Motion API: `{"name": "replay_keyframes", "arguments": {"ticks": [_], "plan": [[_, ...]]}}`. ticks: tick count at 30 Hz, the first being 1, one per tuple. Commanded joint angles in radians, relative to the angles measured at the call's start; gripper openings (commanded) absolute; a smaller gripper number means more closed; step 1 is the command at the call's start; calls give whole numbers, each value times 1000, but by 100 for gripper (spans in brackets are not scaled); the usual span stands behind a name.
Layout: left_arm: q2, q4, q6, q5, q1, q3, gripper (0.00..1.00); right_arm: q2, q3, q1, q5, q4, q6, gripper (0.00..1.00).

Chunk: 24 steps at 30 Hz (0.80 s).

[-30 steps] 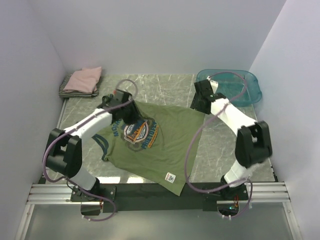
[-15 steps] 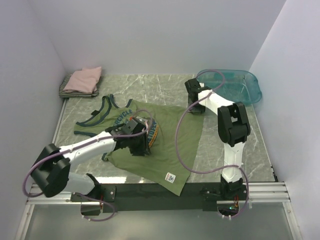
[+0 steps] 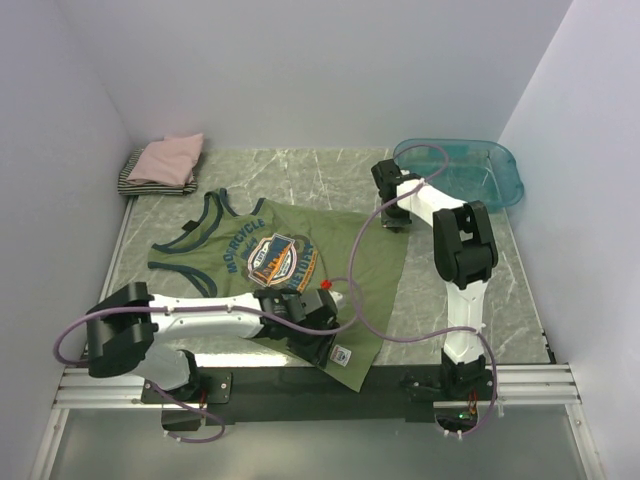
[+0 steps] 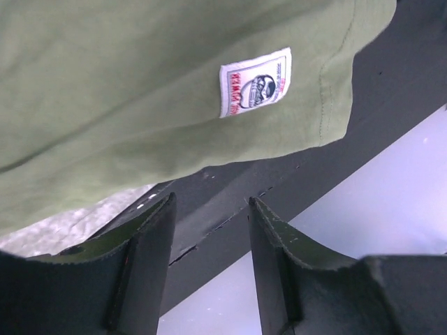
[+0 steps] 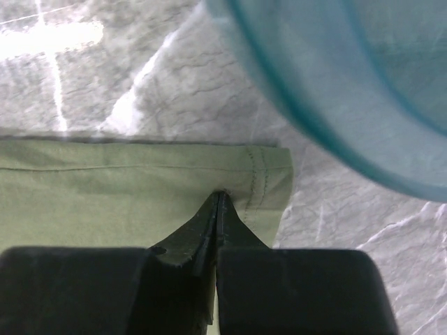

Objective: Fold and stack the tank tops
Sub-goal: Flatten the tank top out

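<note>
Right fingers [image 5: 192, 241] pinch one top [image 3: 345, 250]; two folded tops [image 3: 165, 162].

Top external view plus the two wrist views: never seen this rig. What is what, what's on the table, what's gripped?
Two small robot arms are bolted at the near edge of a marble table. The wide picture looks down from above and behind them. The other two come from a camera on each wrist, so the dark fingers at the bottom are that arm's own. An olive-green tank top lies spread flat. At far left sits a folded pink top on a striped one; at far right, a see-through teal tub. The right end effector is shut on the olive-green top's far right hem corner. The left end effector is open, holding nothing, by the near hem corner with the white label.
</note>
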Motion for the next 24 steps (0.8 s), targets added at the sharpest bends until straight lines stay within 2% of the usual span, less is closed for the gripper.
{"name": "replay_keyframes", "arguments": {"ticks": [1,9,18,20,24], "plan": [[37,44,31,-39,-42,46,52,-29,15,-21,12,-16,11,0],[108,110,-86,-111,-88,58,56,-29,40,-25,-5,-18,13,0],[159,33,-188,-259,-121,98,56,-43,38,-25,-29,-3,21,0],[185,33,-197,-267,-136,107,54,-46,43,-29,-32,-3,24,0],[228,3,-223,-296,-177,116,35,-46,52,-30,-32,-4,24,0]]}}
